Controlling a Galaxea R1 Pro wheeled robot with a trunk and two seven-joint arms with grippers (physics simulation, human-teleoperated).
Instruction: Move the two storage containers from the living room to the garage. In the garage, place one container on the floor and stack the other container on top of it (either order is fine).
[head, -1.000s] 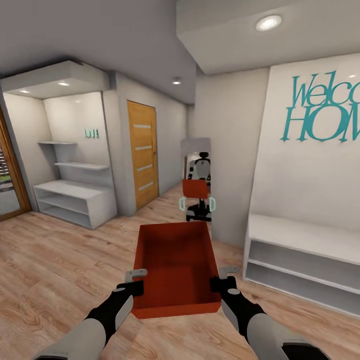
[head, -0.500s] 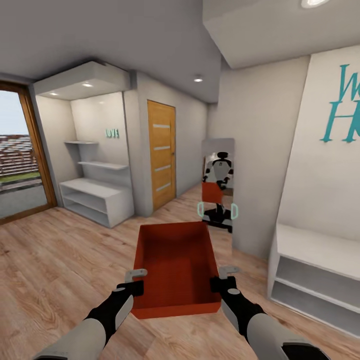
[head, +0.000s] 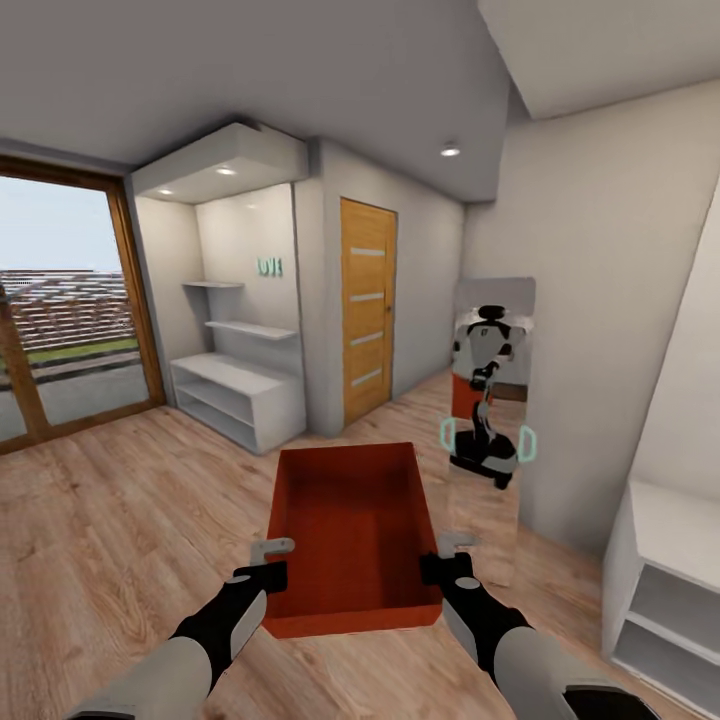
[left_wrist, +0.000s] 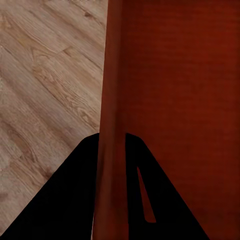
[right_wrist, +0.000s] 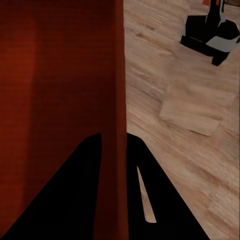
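I carry one orange-red open-topped storage container (head: 350, 535) in front of me, level above light wood planks. My left gripper (head: 268, 562) is shut on its left wall, and the left wrist view shows that wall (left_wrist: 111, 125) between the dark fingers. My right gripper (head: 442, 558) is shut on the right wall (right_wrist: 119, 100), seen likewise in the right wrist view. The container is empty inside. I am in a wood-floored hallway; the garage and the living room are out of view.
A tall mirror (head: 490, 420) leans on the wall ahead right, showing my reflection. A wooden door (head: 368, 308) stands ahead. White shelves (head: 240, 390) fill an alcove at left, a glass door (head: 60, 320) lies far left, and a white bench shelf (head: 665, 590) stands at right.
The whole view has swung left: the mirror, door and shelves slid right and the glass door came into sight. Both grippers and the container hold the same pose.
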